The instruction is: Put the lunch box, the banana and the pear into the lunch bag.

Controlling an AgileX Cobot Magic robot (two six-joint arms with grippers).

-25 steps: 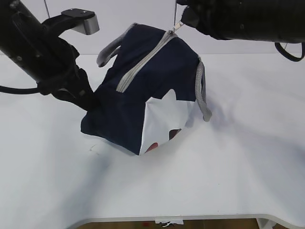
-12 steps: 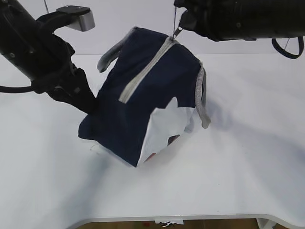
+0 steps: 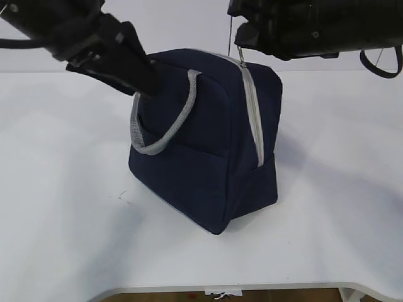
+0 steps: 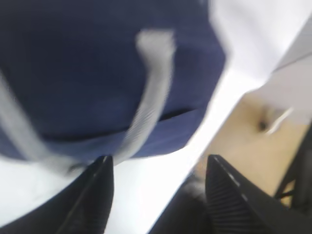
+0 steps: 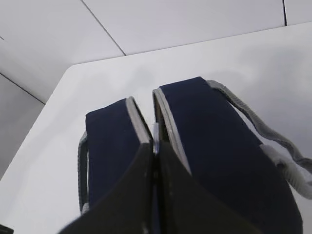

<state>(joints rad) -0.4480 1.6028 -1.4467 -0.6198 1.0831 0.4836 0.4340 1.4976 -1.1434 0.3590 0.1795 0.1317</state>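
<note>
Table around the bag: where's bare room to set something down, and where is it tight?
The table is bare right of the lunch bag to the edge, and along the whole front and front-left. Crowded: above the bag, where the left gripper hangs open by the grey handle and the right gripper is shut at the zipper top.

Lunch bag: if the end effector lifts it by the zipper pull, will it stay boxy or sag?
The lunch bag is soft fabric, so it would probably sag and swing. Its grey handle droops limply. Standing, it holds its shape.
</note>
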